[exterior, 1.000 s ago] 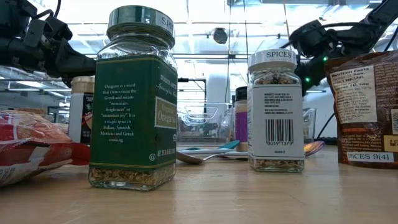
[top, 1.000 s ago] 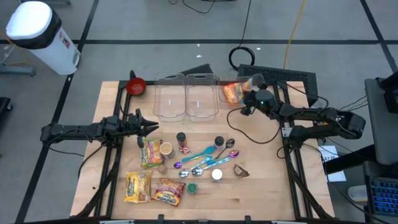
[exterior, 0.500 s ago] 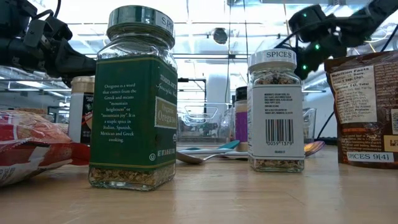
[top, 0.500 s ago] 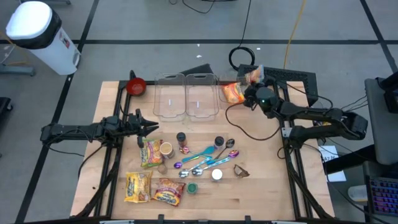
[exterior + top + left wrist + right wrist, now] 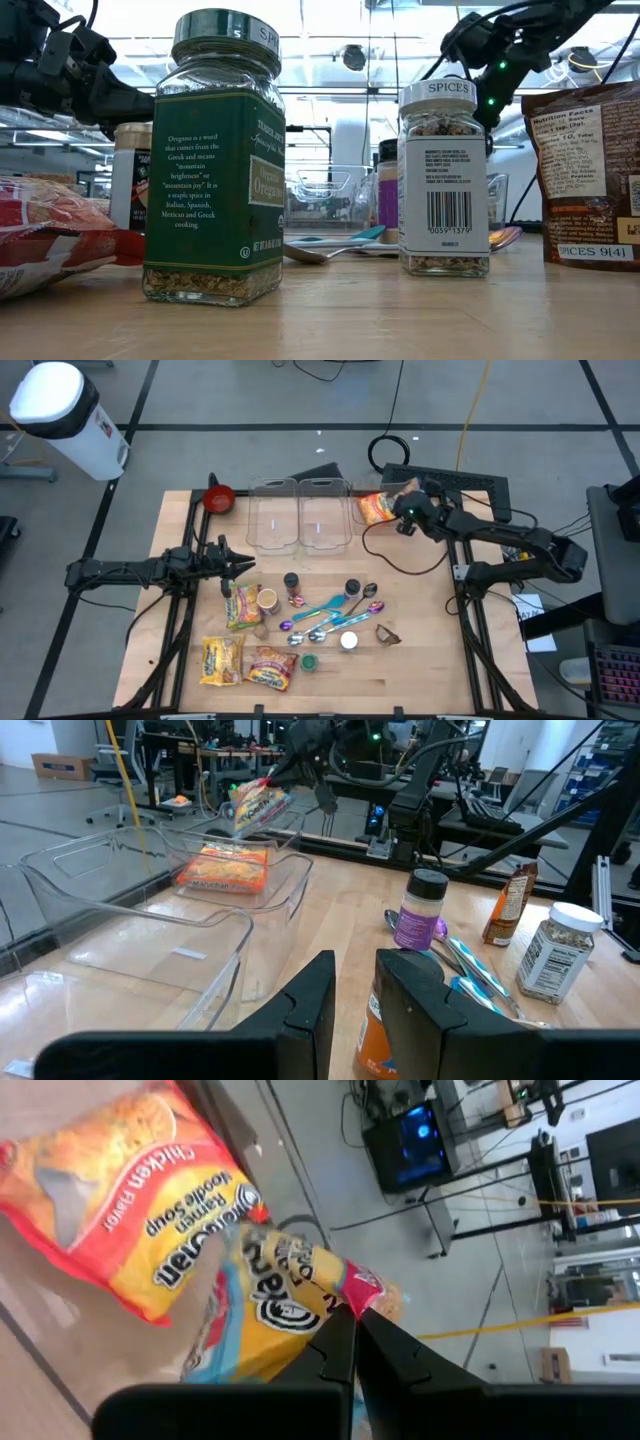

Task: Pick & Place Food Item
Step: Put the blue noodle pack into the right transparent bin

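Right pincer [image 5: 352,1316] clamped on ramen packet [image 5: 270,1315] over rightmost bin [image 5: 372,510]; left pincer [image 5: 355,982] narrowly parted

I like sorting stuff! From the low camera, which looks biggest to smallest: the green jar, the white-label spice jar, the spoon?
1. Green jar
2. White-label spice jar
3. Spoon
The green jar may only be closer to the camera, so true sizes are unsure.
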Controlling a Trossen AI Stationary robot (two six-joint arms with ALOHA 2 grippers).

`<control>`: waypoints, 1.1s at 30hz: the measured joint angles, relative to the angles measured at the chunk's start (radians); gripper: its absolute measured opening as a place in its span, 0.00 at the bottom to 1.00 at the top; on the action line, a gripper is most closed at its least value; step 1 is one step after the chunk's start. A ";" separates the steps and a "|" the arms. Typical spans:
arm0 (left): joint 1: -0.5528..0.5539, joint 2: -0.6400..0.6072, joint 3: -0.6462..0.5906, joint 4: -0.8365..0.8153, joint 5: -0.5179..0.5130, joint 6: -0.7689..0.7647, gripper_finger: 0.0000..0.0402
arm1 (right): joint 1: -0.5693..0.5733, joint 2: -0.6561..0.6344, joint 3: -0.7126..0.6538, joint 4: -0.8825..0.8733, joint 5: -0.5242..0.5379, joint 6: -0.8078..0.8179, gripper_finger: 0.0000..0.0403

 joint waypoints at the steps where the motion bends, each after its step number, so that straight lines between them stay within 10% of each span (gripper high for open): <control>1: 0.000 0.000 0.000 0.000 0.000 0.000 0.20 | -0.006 0.003 0.000 -0.009 -0.001 0.000 0.00; 17: 0.000 0.000 0.000 0.000 0.000 0.000 0.20 | -0.032 0.116 0.000 -0.048 -0.012 -0.116 0.00; 26: 0.000 0.000 0.000 0.000 0.000 0.000 0.20 | -0.032 0.147 0.000 0.000 -0.314 -0.028 0.00; 33: 0.000 0.000 0.000 0.000 0.000 0.000 0.20 | -0.036 0.128 0.000 0.084 -0.343 0.071 0.00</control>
